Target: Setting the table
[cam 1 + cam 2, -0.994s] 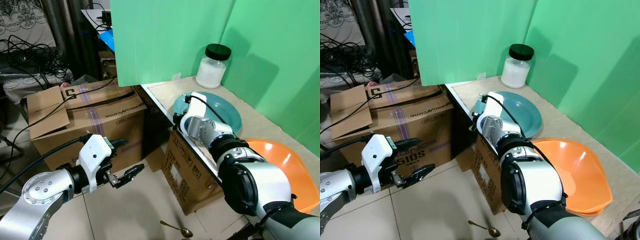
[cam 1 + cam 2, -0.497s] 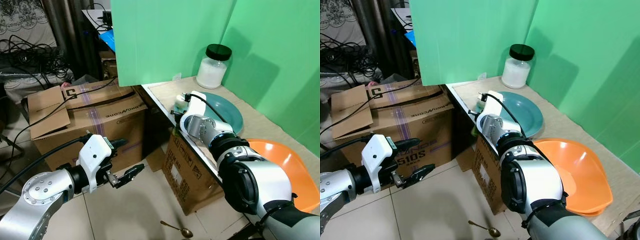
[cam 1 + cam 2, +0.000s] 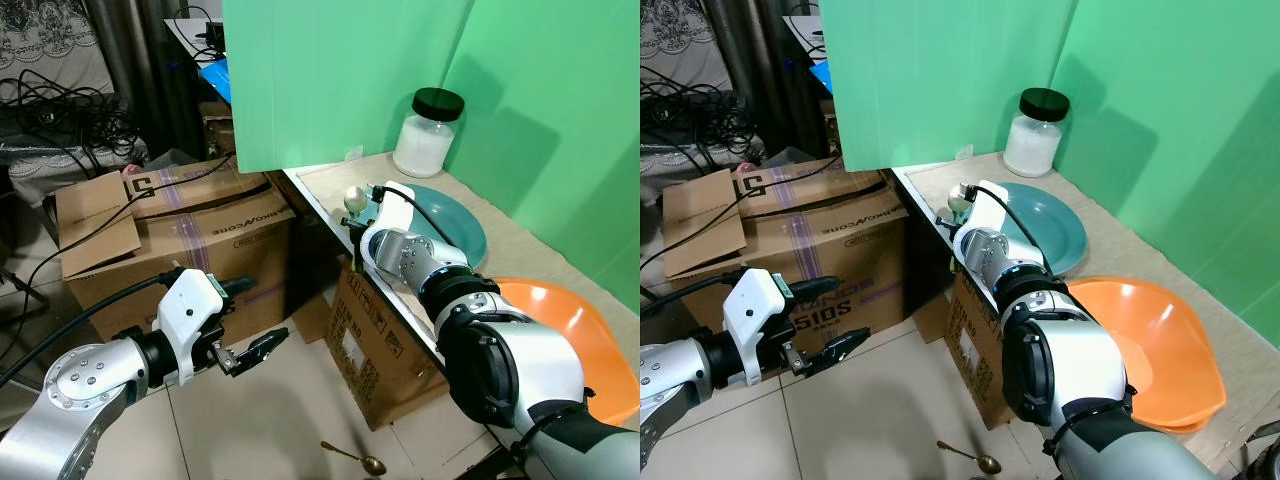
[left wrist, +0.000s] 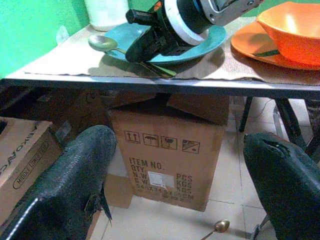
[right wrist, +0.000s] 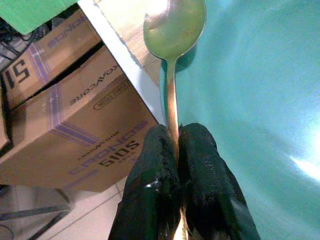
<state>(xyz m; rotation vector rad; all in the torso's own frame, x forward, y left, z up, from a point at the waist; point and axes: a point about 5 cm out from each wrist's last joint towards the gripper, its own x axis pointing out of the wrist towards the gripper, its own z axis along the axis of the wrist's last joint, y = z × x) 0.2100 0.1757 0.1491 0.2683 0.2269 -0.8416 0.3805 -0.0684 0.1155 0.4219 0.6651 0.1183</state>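
Observation:
My right gripper [image 5: 175, 145] is shut on the handle of a metal spoon [image 5: 174, 22] at the near left rim of the teal plate [image 3: 450, 225] on the table. The spoon's bowl [image 3: 352, 195] sticks out past the plate's rim, over the table's corner. In the air to the left of the table, my left gripper [image 3: 265, 345] is open and holds nothing. A second spoon [image 3: 358, 459] lies on the floor tiles in front of the table.
An orange bowl [image 3: 565, 335] sits on the table to the right of the plate, and a black-lidded white jar [image 3: 425, 132] stands behind it. Green panels [image 3: 340, 70] back the table. Cardboard boxes [image 3: 190, 235] stand on the floor, one [image 4: 167, 157] under the table.
My right gripper has turned and lifted slightly at the plate's rim, bringing the spoon's bowl into sight. The left arm has not moved.

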